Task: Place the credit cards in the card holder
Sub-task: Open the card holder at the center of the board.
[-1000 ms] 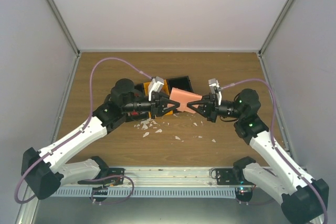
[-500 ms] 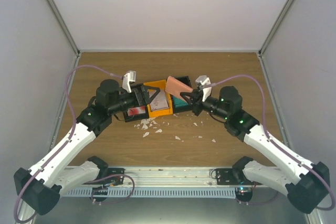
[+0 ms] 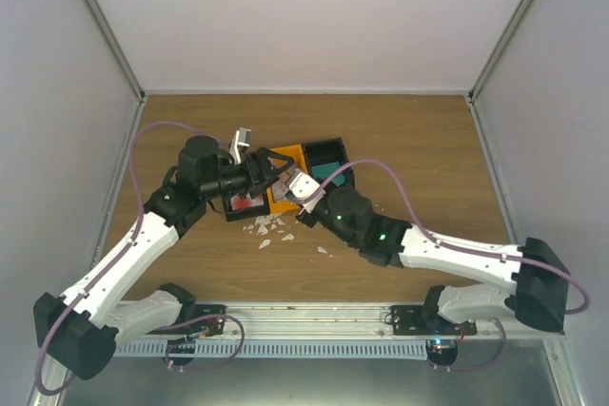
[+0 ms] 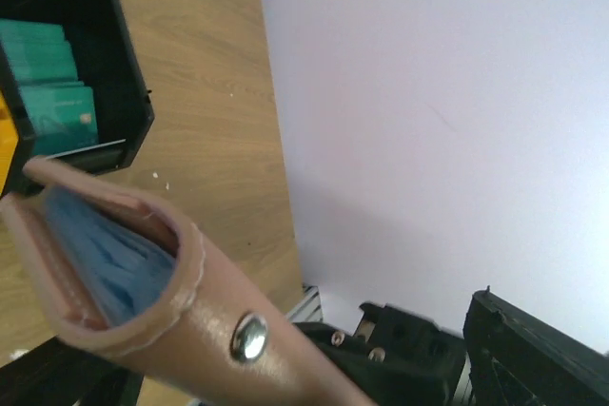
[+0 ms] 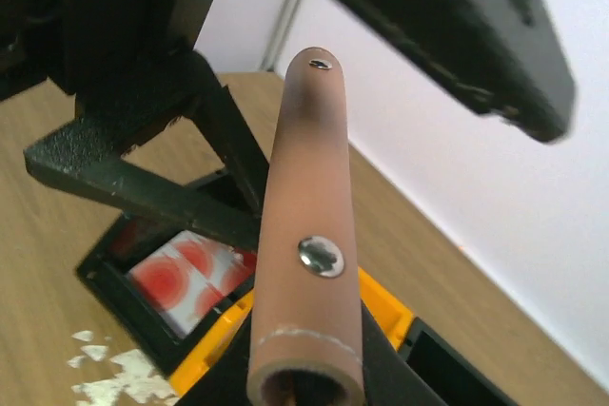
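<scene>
Shifted since half a second back: right gripper (image 3: 293, 187), swung left from right of centre to just beside left gripper (image 3: 271, 170), forearm now low across the table (image 3: 428, 140). Barely any change on the left. Card holder (image 5: 309, 235) no longer sticking up pink in top view, mostly hidden between the two grippers.

Right: clamped on one end of card holder, which rises from between own fingers in right wrist view. Left: looks spread wide, black fingers either side of holder's other end, not pinching it as far as visible. Holder up over the bins, long axis running from right gripper toward left, mouth gaping, blue pockets facing left wrist camera.

Red-blob cards (image 5: 186, 278) in left black bin (image 5: 100, 278), just near of left gripper in top view, beside orange bin (image 5: 385, 306). Teal cards (image 4: 52, 92) in right black bin (image 4: 124, 92), farther off.

Judging by that: left arm nearer and apparently free, so likely to take over the holder. Next move probably has left gripper closing on holder and right letting go. No card visible in pockets yet.
</scene>
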Tool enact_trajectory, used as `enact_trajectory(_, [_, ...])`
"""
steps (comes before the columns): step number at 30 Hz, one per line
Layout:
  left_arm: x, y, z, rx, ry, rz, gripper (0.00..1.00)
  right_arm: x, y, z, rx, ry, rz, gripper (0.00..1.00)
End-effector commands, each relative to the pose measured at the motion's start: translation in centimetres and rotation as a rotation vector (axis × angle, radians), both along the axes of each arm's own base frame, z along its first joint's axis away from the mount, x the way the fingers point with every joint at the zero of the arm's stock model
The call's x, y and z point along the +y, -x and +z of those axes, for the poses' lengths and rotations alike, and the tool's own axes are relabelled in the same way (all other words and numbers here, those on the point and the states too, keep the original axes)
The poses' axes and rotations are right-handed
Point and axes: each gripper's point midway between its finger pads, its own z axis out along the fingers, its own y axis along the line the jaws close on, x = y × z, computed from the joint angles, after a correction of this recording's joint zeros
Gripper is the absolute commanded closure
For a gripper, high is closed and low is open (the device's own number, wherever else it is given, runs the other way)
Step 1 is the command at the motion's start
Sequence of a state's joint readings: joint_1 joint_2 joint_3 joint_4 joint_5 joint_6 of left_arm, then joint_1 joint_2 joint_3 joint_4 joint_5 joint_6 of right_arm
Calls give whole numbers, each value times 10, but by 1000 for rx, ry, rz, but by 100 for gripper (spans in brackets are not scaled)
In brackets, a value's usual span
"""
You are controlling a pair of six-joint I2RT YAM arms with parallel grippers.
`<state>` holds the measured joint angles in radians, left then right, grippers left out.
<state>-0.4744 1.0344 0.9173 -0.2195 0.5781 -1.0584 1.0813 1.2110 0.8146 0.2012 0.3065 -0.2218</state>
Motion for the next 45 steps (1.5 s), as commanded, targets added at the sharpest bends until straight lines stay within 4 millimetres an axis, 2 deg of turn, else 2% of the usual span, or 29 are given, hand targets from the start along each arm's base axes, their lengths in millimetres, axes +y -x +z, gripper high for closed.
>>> enact_trajectory(1, [0, -2, 15, -26, 52, -19, 15, 12, -3, 16, -190, 88, -86, 99])
enact_trajectory(5, [9, -5, -9, 27, 15, 19, 38, 24, 1, 6, -217, 139, -83, 99])
enact_trajectory(11, [19, -9, -20, 34, -14, 54, 77, 33, 10, 4, -210, 132, -43, 98])
enact_trajectory(13, [21, -11, -21, 29, -25, 55, 88, 33, 10, 2, -181, 127, -45, 89])
enact_trajectory(16, [23, -14, -22, 7, -47, 61, 100, 29, 14, -7, -109, 123, -40, 52])
enact_trajectory(19, [26, -18, -21, -53, -86, 56, 100, 22, 26, -12, 7, 78, 20, 32])
enact_trajectory(22, [26, -21, -18, -144, -130, 31, 100, 11, 34, -9, 152, -23, 73, 24])
enact_trajectory(26, [22, -21, -15, -253, -182, -33, 100, -13, 30, 6, 334, -215, 61, 22])
enact_trajectory(29, [17, -17, -14, -307, -193, -87, 100, -26, 16, 17, 474, -373, 23, 22])
enact_trajectory(31, [13, -15, -12, -327, -185, -119, 100, -30, 4, 14, 569, -405, -29, 23])
enact_trajectory(34, [9, -12, -8, -352, -168, -154, 100, -24, -8, 3, 657, -386, -79, 25])
enact_trajectory(39, [7, -10, -10, -366, -161, -178, 100, -6, -12, -14, 749, -344, -74, 26])
enact_trajectory(45, [7, -7, -10, -373, -158, -189, 100, -19, -28, -40, 781, -304, -225, 33])
